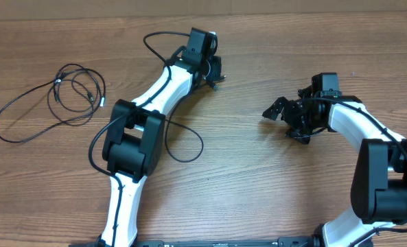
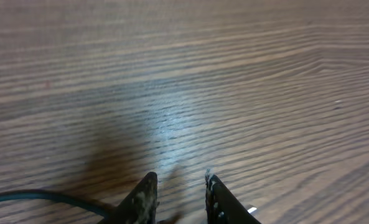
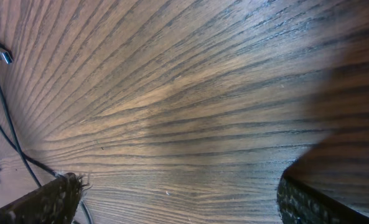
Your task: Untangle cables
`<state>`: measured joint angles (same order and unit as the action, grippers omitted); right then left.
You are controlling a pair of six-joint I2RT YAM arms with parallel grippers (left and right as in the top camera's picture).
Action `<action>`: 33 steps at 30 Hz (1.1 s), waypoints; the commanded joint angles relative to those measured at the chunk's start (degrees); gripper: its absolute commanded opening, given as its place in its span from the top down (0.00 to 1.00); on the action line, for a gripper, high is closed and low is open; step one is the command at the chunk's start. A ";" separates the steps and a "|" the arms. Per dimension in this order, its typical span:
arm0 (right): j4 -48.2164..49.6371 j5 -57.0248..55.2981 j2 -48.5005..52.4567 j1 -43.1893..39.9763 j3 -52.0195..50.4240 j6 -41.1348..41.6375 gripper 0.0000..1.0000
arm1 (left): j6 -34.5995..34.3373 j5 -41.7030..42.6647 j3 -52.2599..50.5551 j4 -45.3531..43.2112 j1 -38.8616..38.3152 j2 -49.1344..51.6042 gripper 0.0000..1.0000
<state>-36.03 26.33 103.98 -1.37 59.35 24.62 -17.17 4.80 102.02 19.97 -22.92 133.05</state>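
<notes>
At the far left of the tabletop (image 1: 272,41), the cables (image 1: 57,84) in loose loops, well apart from both claws. Between them and the right claw (image 1: 275,110), the white-and-black left arm (image 1: 162,89), stretched diagonally. At the left claw (image 2: 180,180), a narrow gap with only bare wood between the tips; a dark cord (image 2: 35,195) running up to its left finger (image 2: 144,196). Right claw spread wide, empty; at the left of its wrist view, a thin cord (image 3: 9,124) and a silver-tipped plug (image 3: 2,55). Brown wood grain, soft glare; a paler tan strip (image 1: 86,8) along the far edge.
</notes>
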 commanded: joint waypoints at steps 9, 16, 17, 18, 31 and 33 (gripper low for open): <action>0.00 -5.95 2.32 -0.31 -1.53 -0.70 0.00 | -1.20 1.57 0.87 12.35 -0.74 3.34 0.90; 0.00 -5.95 2.32 -0.31 -1.53 -0.70 0.00 | 3.13 13.27 0.90 26.08 -0.76 3.34 0.89; 0.00 -5.95 2.32 -0.31 -1.53 -0.70 0.00 | 3.56 13.20 0.90 28.48 -0.76 3.34 0.90; 0.00 -5.95 2.32 -0.31 -1.53 -0.70 0.00 | 4.35 13.05 0.90 31.74 -0.74 3.34 0.90; 0.00 -5.95 2.32 -0.31 -1.53 -0.70 0.00 | 0.72 9.16 0.90 48.63 -0.76 2.27 0.96; 0.00 -5.95 2.32 -0.31 -1.53 -0.70 0.00 | -2.36 6.08 0.90 48.61 -1.07 0.37 0.95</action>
<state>-36.05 26.35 103.98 -1.37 59.35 24.62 -14.90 17.43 104.40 68.55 -23.29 133.86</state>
